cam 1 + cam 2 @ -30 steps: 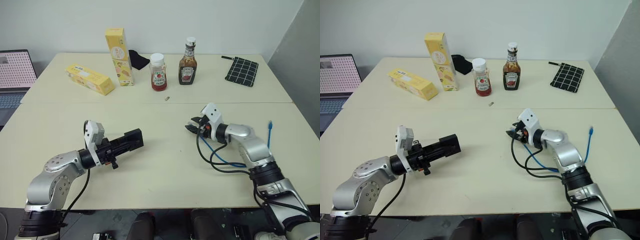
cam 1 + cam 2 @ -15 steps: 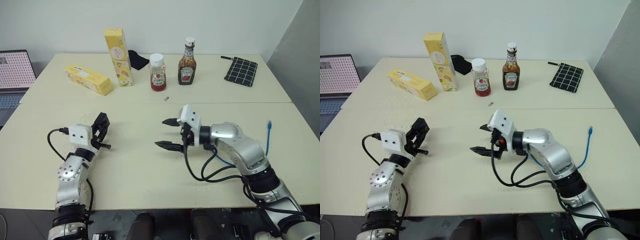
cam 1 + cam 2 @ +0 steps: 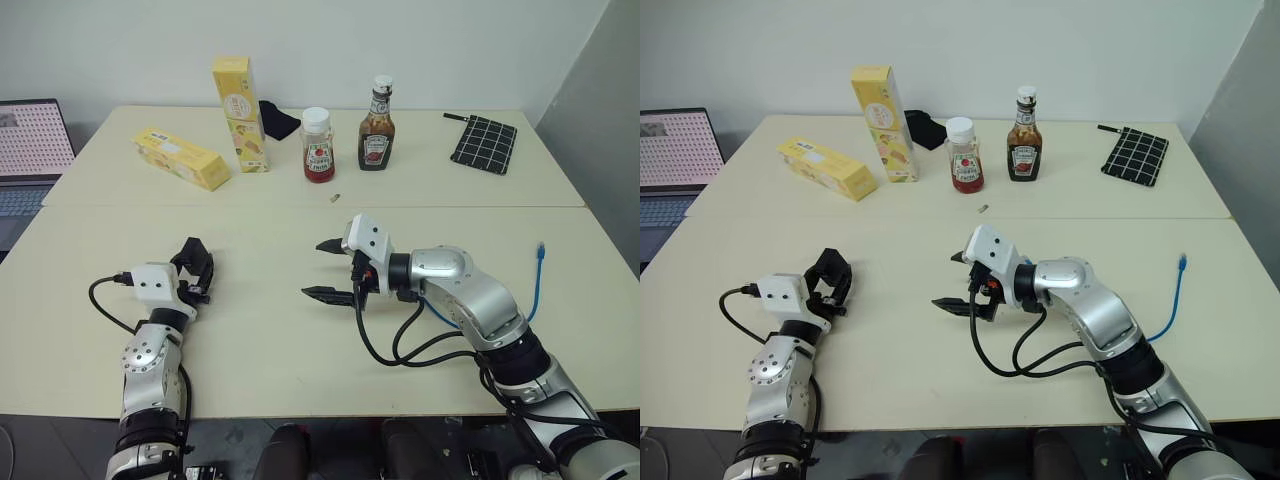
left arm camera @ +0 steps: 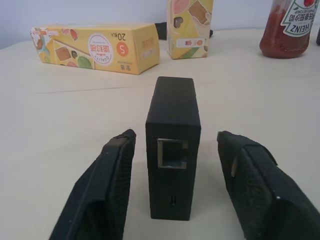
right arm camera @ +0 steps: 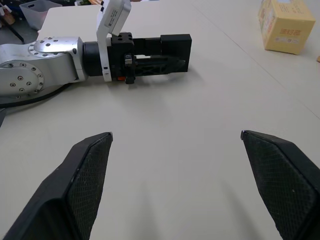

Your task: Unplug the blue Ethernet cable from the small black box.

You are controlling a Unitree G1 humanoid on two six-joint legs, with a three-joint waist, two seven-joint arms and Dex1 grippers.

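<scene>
The small black box (image 4: 173,115) stands on the table (image 3: 270,330) between the fingers of my left claw (image 3: 195,262), which are spread with a gap on each side; its long axis runs straight ahead of that claw, with the empty socket facing my wrist. The blue cable (image 3: 533,290) lies well apart beyond my right arm; my right claw (image 3: 313,268) gapes wide and empty, so I judge the unplugging done.
</scene>
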